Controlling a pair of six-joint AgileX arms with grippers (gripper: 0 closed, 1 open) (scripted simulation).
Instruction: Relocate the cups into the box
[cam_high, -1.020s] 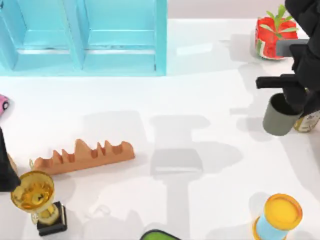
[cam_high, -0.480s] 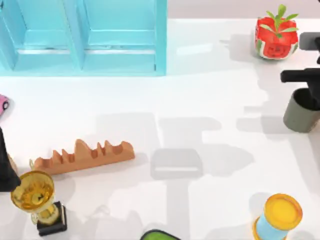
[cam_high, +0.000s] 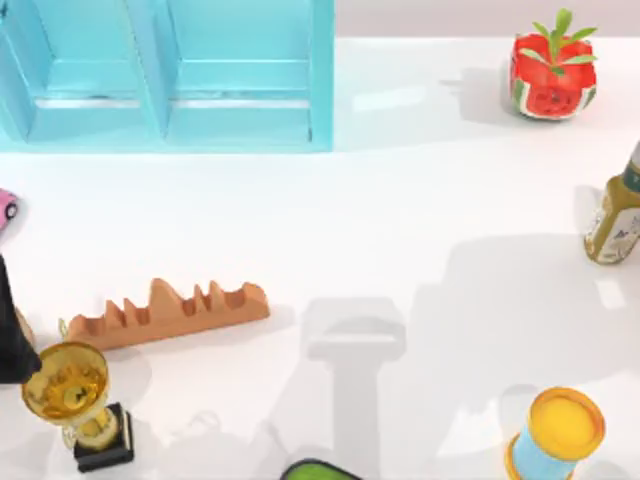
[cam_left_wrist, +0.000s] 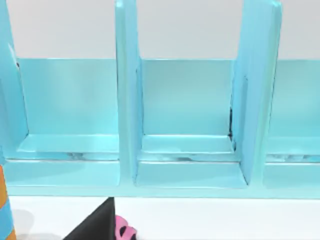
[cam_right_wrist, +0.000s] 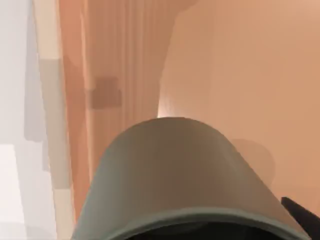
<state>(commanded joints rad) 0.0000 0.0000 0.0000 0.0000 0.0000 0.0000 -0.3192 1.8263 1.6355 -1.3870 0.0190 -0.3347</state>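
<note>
Filling the right wrist view, a grey-green cup (cam_right_wrist: 175, 175) overhangs an orange box (cam_right_wrist: 240, 75).

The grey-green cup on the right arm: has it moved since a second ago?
Yes. In the top view it slid right, away from the watermelon pot, past the frame's edge. The right wrist view has the cup over a tan surface.

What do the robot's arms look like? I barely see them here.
Very little of them is in sight. The left arm is a plain matte black shape at the table's left edge, narrowing toward its top. An angular black part edges the left wrist view. A black sliver sits beside the cup in the right wrist view. No cables or markings are visible.
</note>
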